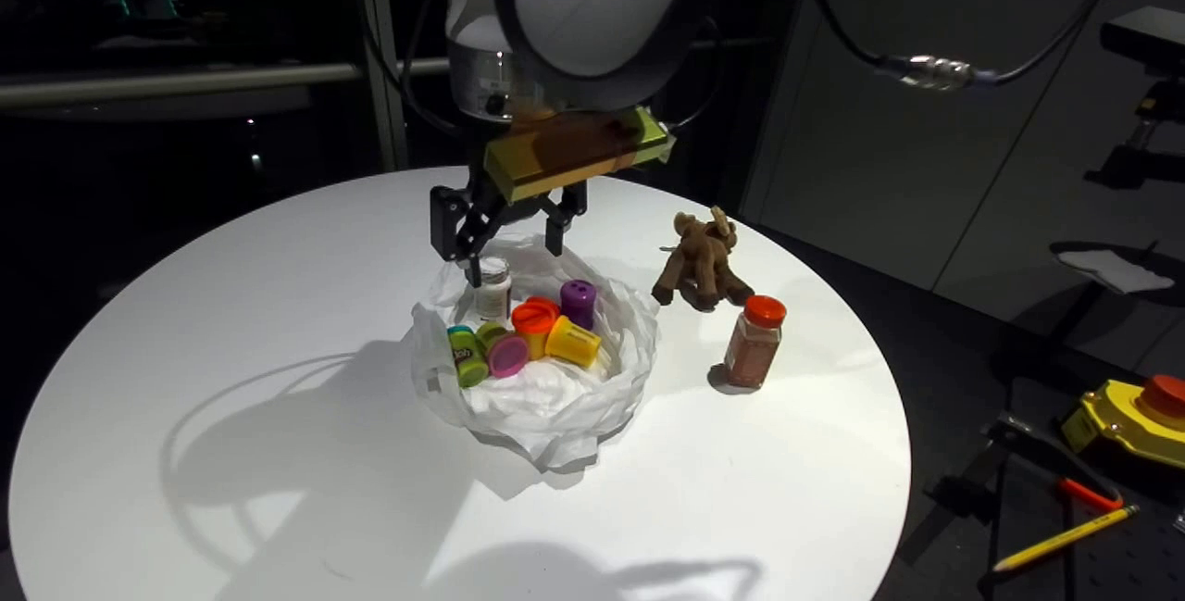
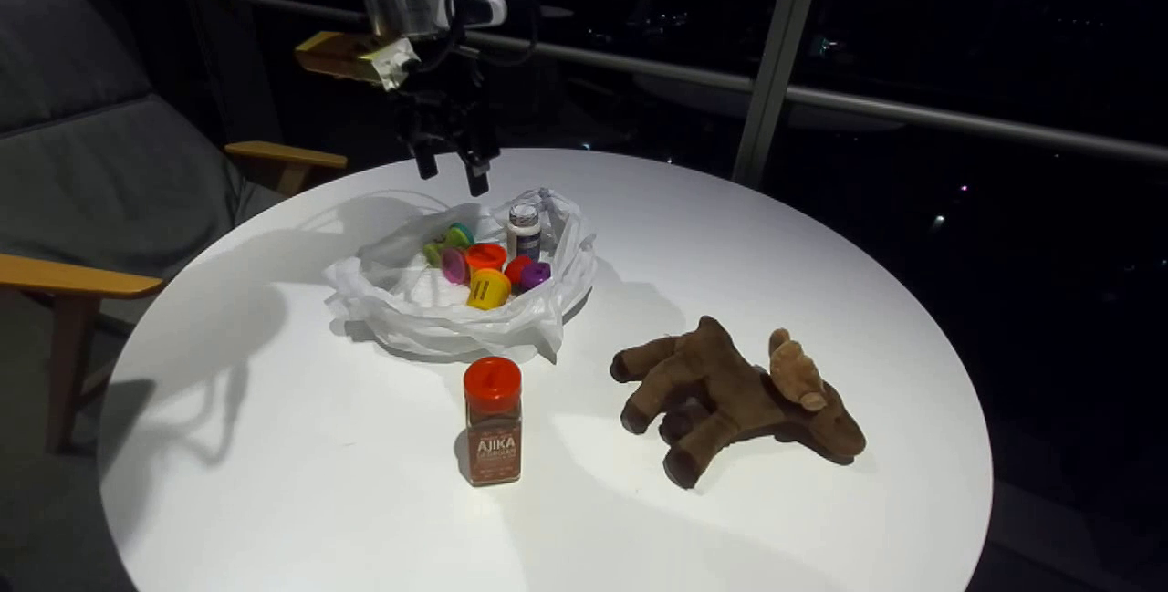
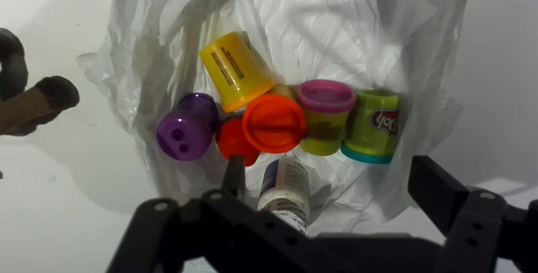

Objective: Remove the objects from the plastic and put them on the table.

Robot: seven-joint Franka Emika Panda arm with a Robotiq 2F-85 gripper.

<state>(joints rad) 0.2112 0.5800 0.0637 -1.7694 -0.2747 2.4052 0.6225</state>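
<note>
A plastic bag (image 1: 583, 425) lies open on the round white worktop (image 1: 787, 490) beneath my robot arm (image 1: 592, 4), the jaws spread wide apart over it in both exterior views. Through the wrist view I count 7 objects inside: a white bottle (image 3: 290, 184), upright and showing between the jaws; a purple shaker (image 3: 185, 136) with 2 holes in its top; a tipped yellow tub (image 3: 233, 67); an orange-lidded tub (image 3: 274, 123), lid up; a red piece (image 3: 235, 140), partly hidden just beside it; a leaning pink-lidded tub (image 3: 325, 125); and a green tub (image 3: 370, 128) with a teal lid, next to the bag's wall. Another 2 objects are out on the worktop, apart from the bag: a brown plush moose (image 2: 739, 396), legs splayed, and a red-capped jar (image 2: 494, 437), upright, its label reading "AJIKA" in an exterior view. Around the scene I also see a grey chair (image 2: 91, 172) with wooden armrests and, beyond the worktop's edge, a yellow pencil (image 1: 1065, 538) and a yellow box (image 1: 1116, 422) topped by a red button (image 1: 1165, 395).
</note>
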